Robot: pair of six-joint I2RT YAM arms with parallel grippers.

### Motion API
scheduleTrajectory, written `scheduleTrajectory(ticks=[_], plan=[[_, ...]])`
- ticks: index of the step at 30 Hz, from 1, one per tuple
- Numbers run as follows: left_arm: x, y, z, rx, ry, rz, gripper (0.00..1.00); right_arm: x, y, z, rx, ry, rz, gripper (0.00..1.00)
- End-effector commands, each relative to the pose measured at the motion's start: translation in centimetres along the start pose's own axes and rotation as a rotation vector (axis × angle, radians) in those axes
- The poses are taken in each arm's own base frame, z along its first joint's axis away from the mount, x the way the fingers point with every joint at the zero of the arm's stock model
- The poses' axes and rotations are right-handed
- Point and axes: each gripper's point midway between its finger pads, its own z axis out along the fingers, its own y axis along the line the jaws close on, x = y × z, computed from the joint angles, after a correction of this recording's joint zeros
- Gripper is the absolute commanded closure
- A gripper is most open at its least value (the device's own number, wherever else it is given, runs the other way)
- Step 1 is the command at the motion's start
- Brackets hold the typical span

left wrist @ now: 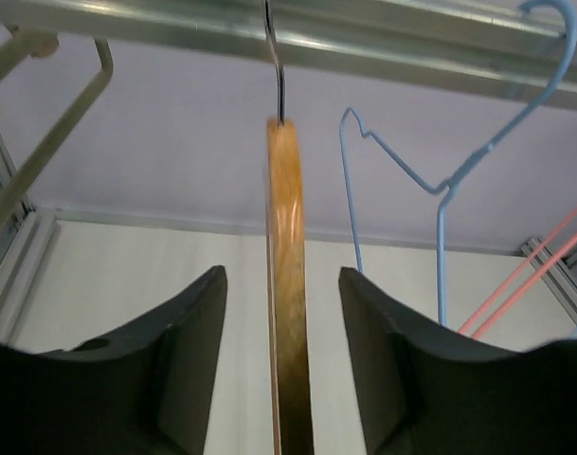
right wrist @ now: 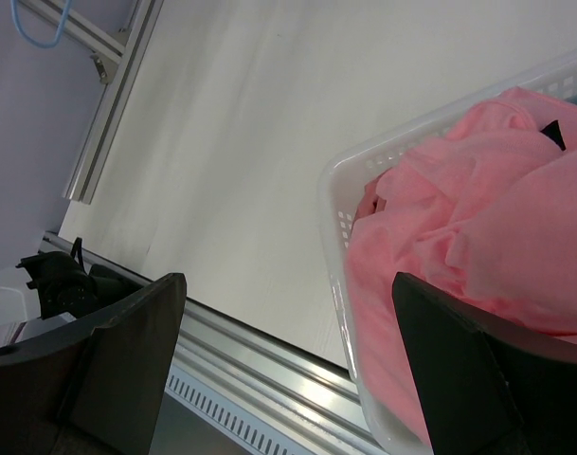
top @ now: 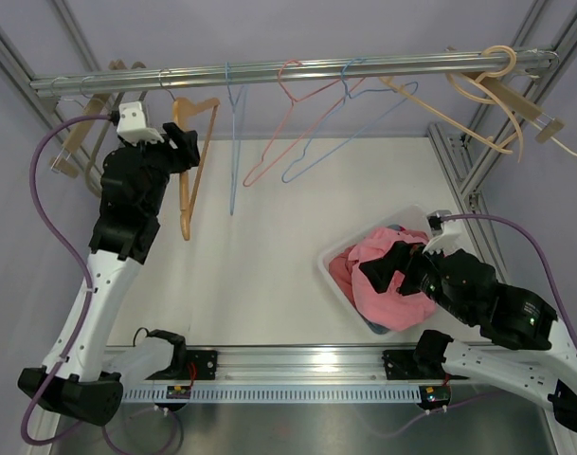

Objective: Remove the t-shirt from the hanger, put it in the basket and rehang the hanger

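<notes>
On the table, one basket holds apparently one pink t-shirt on top of darker red and blue clothes.

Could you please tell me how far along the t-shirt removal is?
Done: the wooden hanger hangs bare on the rail, and the pink t-shirt lies in the white basket. In hand: nothing; the left gripper is open astride the hanger, the right gripper open over the basket. Left: probably only pulling both arms back.

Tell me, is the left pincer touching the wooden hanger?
Apart. The left wrist view shows the hanger hanging inside the open left pincer, with a clear gap of background on each side of it.
</notes>
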Motion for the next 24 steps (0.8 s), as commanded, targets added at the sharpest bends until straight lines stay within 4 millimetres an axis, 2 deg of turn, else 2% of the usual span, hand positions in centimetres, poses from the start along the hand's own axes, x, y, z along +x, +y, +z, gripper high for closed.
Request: scheduleTrajectory(ticks=[1, 2, 3, 5, 6, 8, 9, 10, 15, 20, 22, 23, 24], plan=[[-1.3, -0.6, -2.7, 0.037, -0.03, -0.061, 0.3, -2.8, 2.0, -1.2, -0.088, -0.073, 0.005, 0.01], [-1.7, -0.7, -3.6, 0.042, -0.039, -0.082, 0.22, -3.5, 2.5, -1.5, -0.113, -0.1, 0.009, 0.0], [-1.5, -0.5, -4.1, 0.036, -0.023, -0.089, 0.1, -3.9, 2.8, -1.8, -0.132, -0.118, 0.015, 0.01], [-2.3, -0.7, -5.9, 0.049, -0.033, -0.121, 0.04, -5.5, 3.7, -3.0, -0.199, -0.188, 0.04, 0.01], [-1.8, -0.7, -6.7, 0.049, -0.005, -0.13, 0.01, -6.0, 3.9, -3.5, -0.221, -0.215, 0.051, 0.0], [-1.2, -1.4, -8.3, 0.1, 0.023, -0.154, 0.01, -7.4, 3.9, -5.0, -0.266, -0.294, 0.079, 0.01], [-1.4, -1.5, -10.2, 0.122, 0.017, -0.161, 0.01, -7.9, 3.8, -5.6, -0.275, -0.323, 0.089, 0.01], [-1.1, -1.9, -11.2, 0.157, 0.025, -0.172, 0.01, -8.7, 3.5, -6.4, -0.291, -0.368, 0.101, 0.01], [1.4, -3.0, -17.9, 0.304, 0.035, -0.211, 0.01, -9.9, 2.9, -8.2, -0.315, -0.455, 0.1, 0.01], [4.7, -4.4, -21.7, 0.449, 0.087, -0.226, 0.01, -11.1, 1.7, -9.5, -0.292, -0.529, 0.108, 0.0], [6.8, -5.4, -22.8, 0.539, 0.143, -0.225, 0.01, -11.7, 0.7, -10.5, -0.284, -0.584, 0.142, 0.0], [7.1, -5.8, -23.7, 0.58, 0.142, -0.217, 0.01, -11.5, 0.2, -10.4, -0.272, -0.595, 0.149, 0.0], [8.0, -6.2, -24.4, 0.622, 0.171, -0.217, 0.01, -11.7, -0.7, -11.1, -0.264, -0.629, 0.178, 0.01]])
